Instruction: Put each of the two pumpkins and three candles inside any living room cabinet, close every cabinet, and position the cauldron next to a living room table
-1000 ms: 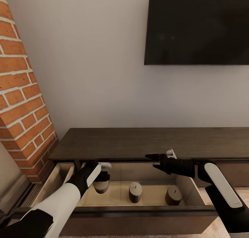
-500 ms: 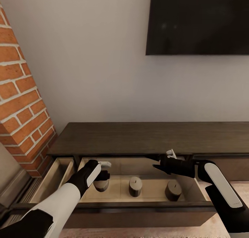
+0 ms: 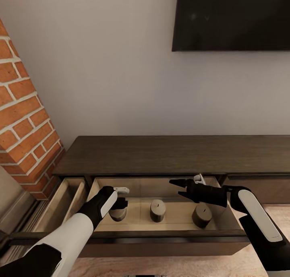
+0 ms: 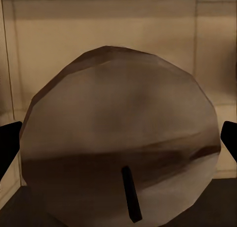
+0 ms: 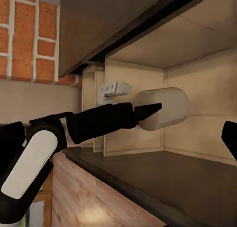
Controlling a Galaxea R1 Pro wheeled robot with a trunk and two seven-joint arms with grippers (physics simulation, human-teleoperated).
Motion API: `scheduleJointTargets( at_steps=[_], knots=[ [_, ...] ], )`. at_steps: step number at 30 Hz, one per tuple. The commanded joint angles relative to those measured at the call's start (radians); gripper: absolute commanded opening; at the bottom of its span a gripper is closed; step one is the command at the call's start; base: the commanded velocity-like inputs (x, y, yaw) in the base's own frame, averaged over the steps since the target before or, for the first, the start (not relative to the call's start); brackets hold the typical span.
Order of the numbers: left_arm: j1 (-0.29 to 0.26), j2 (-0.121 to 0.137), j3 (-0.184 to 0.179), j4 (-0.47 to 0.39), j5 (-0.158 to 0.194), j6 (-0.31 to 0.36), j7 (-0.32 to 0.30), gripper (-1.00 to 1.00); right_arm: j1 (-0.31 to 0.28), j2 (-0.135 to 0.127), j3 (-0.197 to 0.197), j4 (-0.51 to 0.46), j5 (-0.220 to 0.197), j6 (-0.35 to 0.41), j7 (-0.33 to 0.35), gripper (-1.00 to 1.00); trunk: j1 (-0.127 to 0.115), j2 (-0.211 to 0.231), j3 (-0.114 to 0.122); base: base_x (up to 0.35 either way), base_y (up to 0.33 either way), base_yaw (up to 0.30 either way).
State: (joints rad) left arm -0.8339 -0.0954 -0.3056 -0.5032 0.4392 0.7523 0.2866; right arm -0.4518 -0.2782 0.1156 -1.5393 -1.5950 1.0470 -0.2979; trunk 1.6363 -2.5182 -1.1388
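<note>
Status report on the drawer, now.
Left pincer at the leftmost candle, grip unclear. Right pincer open above the drawer. Three candles inside. Drawer open; no pumpkins seen.

The dark-brown cabinet (image 3: 169,154) has a wide drawer (image 3: 237,218) pulled open; three candles (image 3: 158,211) stand upright in a row on its pale floor.

Cabinet (image 3: 169,154): dark-brown wood, matt, fine grain on top. Drawer inside (image 3: 177,216): pale beige board, smooth, matt. Candles (image 3: 158,211): waxy, dull, slightly faceted, w/ dark wicks. Fireplace column (image 3: 24,120): rough red brick, pale mortar. Wall (image 3: 112,67): plain white, matt. TV (image 3: 231,17): black, faint gloss. Arms: matt black w/ smooth white plastic shells.
</note>
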Motion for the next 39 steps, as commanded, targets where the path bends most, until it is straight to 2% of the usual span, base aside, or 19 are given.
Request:
scheduleJointTargets(
  at_steps=[1, 12, 16, 39],
  knots=[
    [-0.001, 0.001, -0.006, -0.001, 0.01, 0.0, 0.009, -1.0, -0.001, -0.001, 0.001, -0.001, -0.011, 0.0, -0.01, 1.0, 0.0, 0.0, -0.001, 0.0, 0.0, 0.0],
    [0.0, 0.003, -0.006, -0.014, 0.01, -0.005, 0.009, -1.0, -0.001, -0.001, 0.001, -0.001, -0.011, 0.0, -0.01, 1.0, 0.0, 0.0, -0.001, 0.0, 0.0, 0.0],
    [0.001, 0.005, -0.006, -0.021, 0.01, -0.005, 0.009, -1.0, -0.001, 0.0, 0.001, -0.001, -0.011, 0.0, -0.01, 1.0, 0.001, -0.001, -0.016, 0.0, 0.0, 0.0],
    [0.001, 0.004, -0.006, -0.029, 0.01, -0.005, 0.011, -1.0, -0.001, 0.0, 0.001, -0.001, -0.011, 0.0, -0.01, 1.0, 0.001, -0.001, -0.016, 0.042, 0.011, 0.0]
  ],
)
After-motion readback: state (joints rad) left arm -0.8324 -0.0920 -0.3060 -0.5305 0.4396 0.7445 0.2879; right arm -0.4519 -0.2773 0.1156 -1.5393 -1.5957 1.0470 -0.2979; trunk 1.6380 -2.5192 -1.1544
